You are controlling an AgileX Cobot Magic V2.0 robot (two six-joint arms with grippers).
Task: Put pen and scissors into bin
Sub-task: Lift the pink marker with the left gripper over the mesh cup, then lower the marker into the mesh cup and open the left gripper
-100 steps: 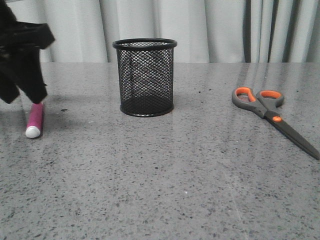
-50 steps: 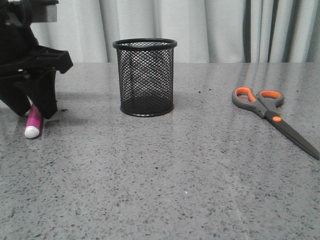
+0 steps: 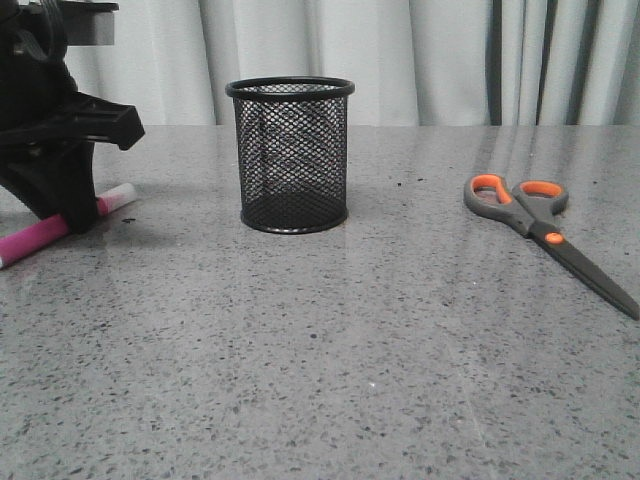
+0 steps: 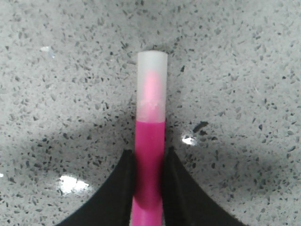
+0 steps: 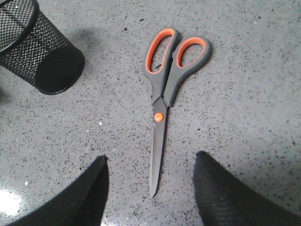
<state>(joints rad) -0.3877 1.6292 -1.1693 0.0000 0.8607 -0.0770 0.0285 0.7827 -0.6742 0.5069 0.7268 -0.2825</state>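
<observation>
My left gripper is shut on the magenta pen at the table's left, low over the surface. The pen lies tilted, its white cap pointing right toward the bin. In the left wrist view both fingers press the pen's body, the cap sticking out beyond them. The black mesh bin stands upright at centre back. The scissors lie flat on the right, closed. In the right wrist view my right gripper is open above the scissors' blade tip.
The grey speckled table runs to a pale curtain at the back. The bin shows in the right wrist view, beside the scissors' handles.
My left gripper has closed on the pen. The pen has swung from pointing at the camera to lying sideways, cap to the right. The scissors and bin have not moved.
</observation>
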